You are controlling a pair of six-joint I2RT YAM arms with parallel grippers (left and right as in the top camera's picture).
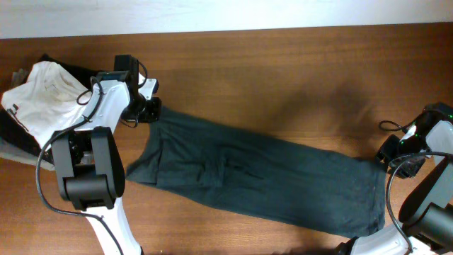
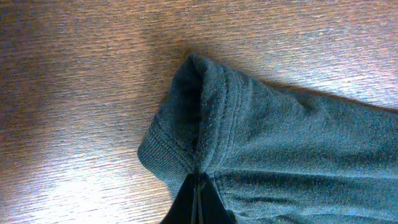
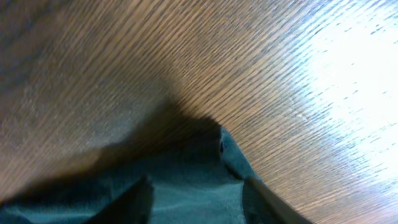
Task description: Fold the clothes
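**Item:** shirt, dark charcoal, short-sleeved, one piece.

**Location:** drawn out in a long band across the table, running from far left to near right. No lettering shows. There are a few shallow creases about the middle.

**Handling (judged):** soft knit, light and limp, with no stiffness of its own. It will sag between any two held points and bunch if pushed. It is not fragile. On the wood grain it will likely drag rather than glide.

**Where to take hold (judged):** hems and corners, where the doubled, stitched edge gives a thicker bite. Two corners well apart would hold the cloth flat for a fold.

**Left pincer**: closed tight on a stitched hem at the shirt's far-left end, with a loop of cloth standing up ahead of the tips.

**Right pincer**: at the near-right end, jaws partway apart astride a peaked corner of cloth. Whether they bite cannot be told.

**Also present:** white garment, heaped at far left.
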